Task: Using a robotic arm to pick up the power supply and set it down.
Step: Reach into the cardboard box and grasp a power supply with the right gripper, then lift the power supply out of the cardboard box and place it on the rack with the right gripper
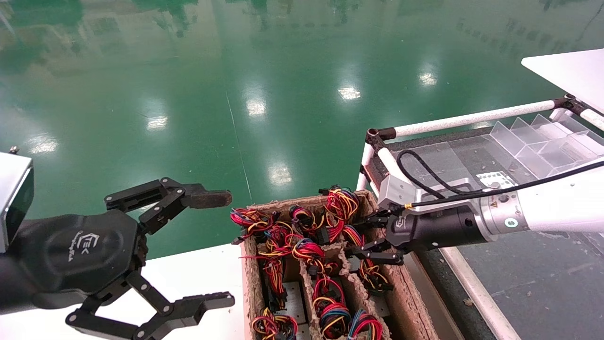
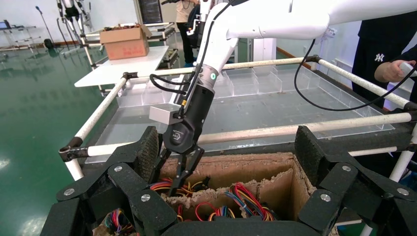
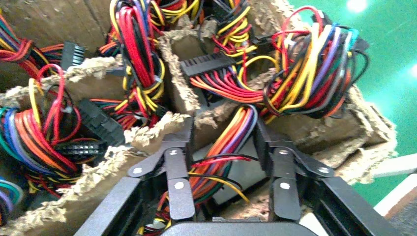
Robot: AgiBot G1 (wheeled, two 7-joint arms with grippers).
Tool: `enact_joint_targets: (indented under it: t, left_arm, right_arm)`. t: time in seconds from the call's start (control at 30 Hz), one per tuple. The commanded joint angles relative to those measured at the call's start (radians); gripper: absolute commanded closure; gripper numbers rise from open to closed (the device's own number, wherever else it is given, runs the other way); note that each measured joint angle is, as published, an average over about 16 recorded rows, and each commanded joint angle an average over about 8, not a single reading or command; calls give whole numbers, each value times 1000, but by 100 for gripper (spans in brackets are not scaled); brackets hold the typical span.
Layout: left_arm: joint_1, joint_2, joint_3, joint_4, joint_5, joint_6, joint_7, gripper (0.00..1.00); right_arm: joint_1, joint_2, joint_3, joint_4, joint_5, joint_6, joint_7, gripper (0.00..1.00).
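The robotic arm's black right gripper (image 1: pixel 357 240) reaches down into the far right compartment of a torn cardboard box (image 1: pixel 417 302). In the right wrist view this gripper (image 3: pixel 223 133) is open. Its fingers (image 3: pixel 178 162) stand on either side of the wires of the power supply (image 3: pixel 241 174), a grey metal box. A bundle of orange, red, yellow and purple wires (image 3: pixel 223 140) runs between the jaws. The left wrist view shows the same gripper (image 2: pixel 169 184) dipping into the box (image 2: pixel 246 169). My left gripper (image 1: pixel 226 249) hangs open at the left, beside the box, holding nothing.
Other compartments hold more units with looped coloured wires (image 1: pixel 306 250). A white table (image 1: pixel 198 274) lies under the box. To the right stands a rack of white tubes (image 1: pixel 472 118) with clear plastic dividers (image 1: pixel 533 141). A person (image 2: pixel 383 54) stands beyond the rack.
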Motion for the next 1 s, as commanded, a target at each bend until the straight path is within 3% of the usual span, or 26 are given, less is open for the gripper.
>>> enact_joint_targets:
  t: [0.03, 0.6, 1.0]
  left_arm:
    - [0, 0, 0, 0, 0, 0, 0, 0]
    - [0, 0, 0, 0, 0, 0, 0, 0]
    - [0, 0, 1, 0, 0, 0, 0, 0]
  right_arm:
    - [6, -4, -2, -14, -4, 4, -10, 100]
    - [19, -12, 7, -99, 13, -34, -57, 100]
    - [22, 41, 72, -114, 110, -86, -98, 100]
